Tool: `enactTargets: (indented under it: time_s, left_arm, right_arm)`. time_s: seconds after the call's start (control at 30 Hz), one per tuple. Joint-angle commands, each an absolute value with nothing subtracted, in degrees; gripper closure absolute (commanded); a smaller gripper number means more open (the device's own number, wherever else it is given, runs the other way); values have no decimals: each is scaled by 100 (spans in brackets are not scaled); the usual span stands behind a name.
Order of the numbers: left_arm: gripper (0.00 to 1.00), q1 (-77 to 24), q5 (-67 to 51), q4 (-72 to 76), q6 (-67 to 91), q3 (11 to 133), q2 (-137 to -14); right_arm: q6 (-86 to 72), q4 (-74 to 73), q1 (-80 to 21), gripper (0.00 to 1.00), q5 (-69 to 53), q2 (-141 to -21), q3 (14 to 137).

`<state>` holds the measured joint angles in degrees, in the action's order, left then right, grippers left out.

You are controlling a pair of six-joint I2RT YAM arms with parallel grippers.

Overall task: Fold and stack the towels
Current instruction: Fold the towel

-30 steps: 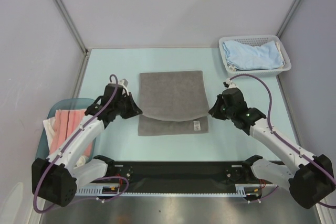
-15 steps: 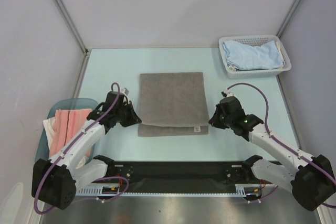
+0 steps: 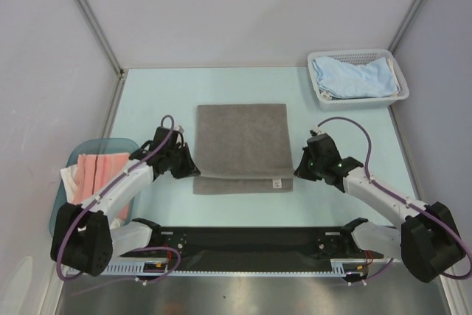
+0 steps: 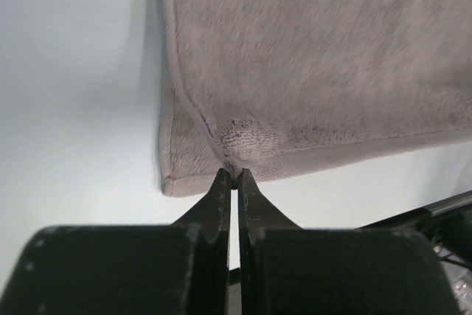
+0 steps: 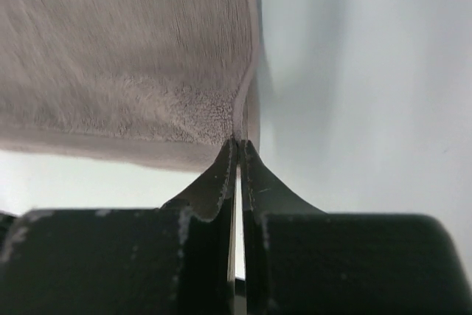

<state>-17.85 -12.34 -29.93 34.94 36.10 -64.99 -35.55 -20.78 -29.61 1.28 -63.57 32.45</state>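
The grey towel [image 3: 242,142] lies in the middle of the pale table [image 3: 155,94], doubled over on itself. The upper layer's near edge sits a little short of the lower layer's, so a strip of the lower layer shows along the front, with a small white label [image 3: 276,181] near its right end.

The left end effector [image 4: 234,175] is nipped tight on the near left corner of the upper layer, its fingers almost touching with a tuft of terry between them. The right end effector [image 5: 237,142] pinches the near right corner in the same way.

Off to the left, a pink towel [image 3: 96,178] rests folded in a teal tub [image 3: 103,145] with a white towel [image 3: 66,180] peeking out beside it. At the far right, a light blue towel [image 3: 352,77] is bunched in a white mesh basket [image 3: 358,54].
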Motion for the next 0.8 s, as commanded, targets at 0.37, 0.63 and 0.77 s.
enactTargets:
  time_s: [0.37, 0.63, 0.77]
  left_arm:
    - [100, -1125, -388, -2039, 3252, 9075, -9866]
    - [100, -905, -413, -2153, 2918, 12389, -11750]
    - [100, -800, -632, -1934, 3023, 12753, -12067]
  right_arm:
    - [-2329, -1081, -1557, 100, -325, -9595, 8619]
    - [-2224, -1231, -1204, 100, -633, -11381, 11652]
    - [-2136, -1335, -1187, 100, -650, -11698, 12234]
